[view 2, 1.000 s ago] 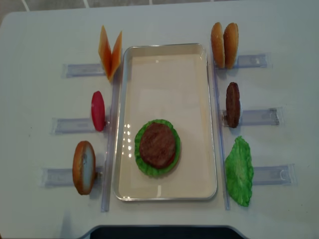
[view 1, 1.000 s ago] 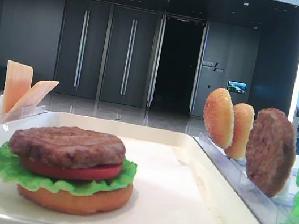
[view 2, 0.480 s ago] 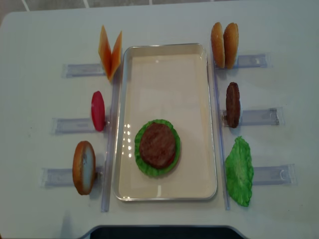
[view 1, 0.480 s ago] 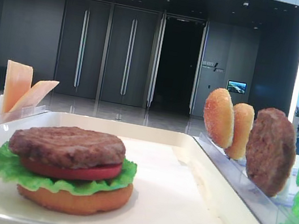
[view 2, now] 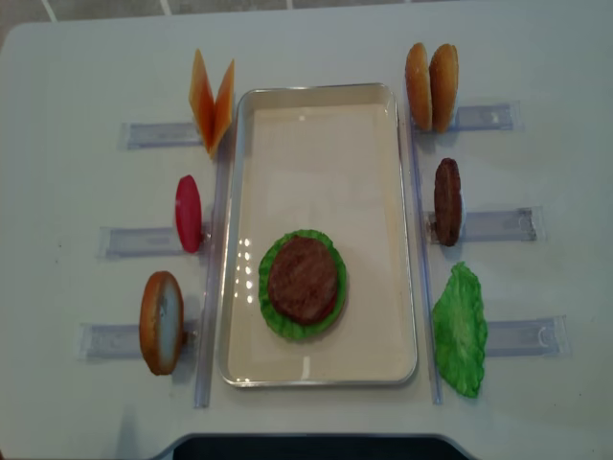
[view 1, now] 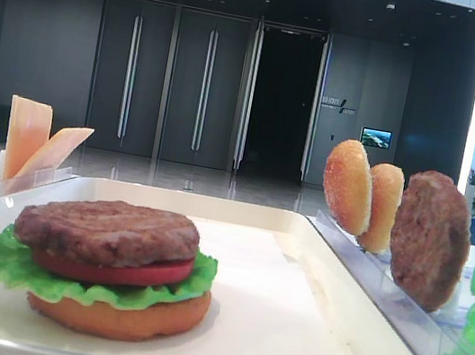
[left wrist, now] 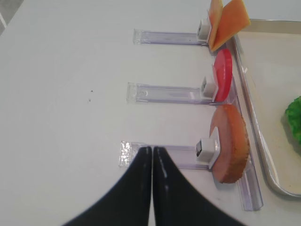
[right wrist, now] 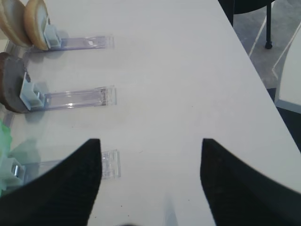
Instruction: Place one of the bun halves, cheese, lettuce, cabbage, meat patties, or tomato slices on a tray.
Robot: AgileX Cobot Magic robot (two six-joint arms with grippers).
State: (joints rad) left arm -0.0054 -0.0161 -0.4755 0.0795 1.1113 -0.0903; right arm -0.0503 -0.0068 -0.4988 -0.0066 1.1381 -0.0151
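On the cream tray (view 2: 316,163) sits a stack: bun half, lettuce, tomato slice and a meat patty (view 2: 304,279) on top, which also shows side-on (view 1: 108,231). Left of the tray stand cheese (view 2: 212,101), a tomato slice (view 2: 188,213) and a bun half (view 2: 161,322). To its right are two bun halves (view 2: 430,86), a patty (view 2: 446,201) and lettuce (view 2: 460,329). My left gripper (left wrist: 152,149) is shut and empty short of the rack holding the bun half (left wrist: 231,149). My right gripper (right wrist: 150,141) is open above bare table, right of the racks.
Clear plastic racks (view 2: 134,238) hold the pieces upright on both sides of the tray. The white table's right edge (right wrist: 244,61) drops to the floor, where a chair leg (right wrist: 268,28) stands. A dark base (view 2: 306,448) lies at the table's near edge.
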